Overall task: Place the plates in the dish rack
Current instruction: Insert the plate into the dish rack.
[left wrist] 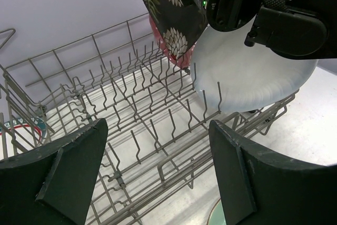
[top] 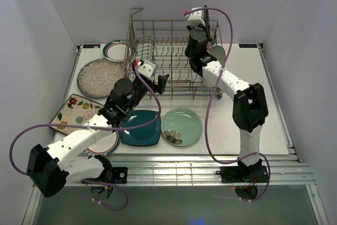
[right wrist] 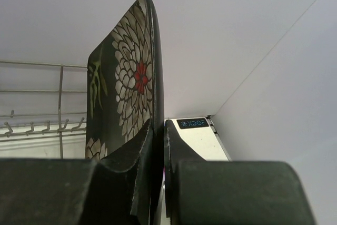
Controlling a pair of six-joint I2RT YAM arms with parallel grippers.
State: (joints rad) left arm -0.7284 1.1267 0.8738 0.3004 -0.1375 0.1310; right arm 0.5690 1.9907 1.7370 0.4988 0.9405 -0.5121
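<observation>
The grey wire dish rack (top: 158, 59) stands at the back middle. My right gripper (right wrist: 158, 130) is shut on the rim of the black floral square plate (right wrist: 126, 93) and holds it on edge over the rack's right end, next to a pink plate (left wrist: 169, 52) and the white oval plate (left wrist: 247, 77) standing in the tines. My left gripper (left wrist: 158, 167) is open and empty, high above the rack's front rail (left wrist: 174, 156). On the table lie the mint round plate (top: 181, 126) and the teal square plate (top: 141, 128).
The speckled grey plate (top: 101, 77), a rimmed white plate (top: 117, 50) and the cream flowered square plate (top: 73, 111) lie left of the rack. Another rimmed plate (top: 102, 143) lies partly under my left arm. The rack's tall looped handle (top: 134, 17) rises at its back left corner.
</observation>
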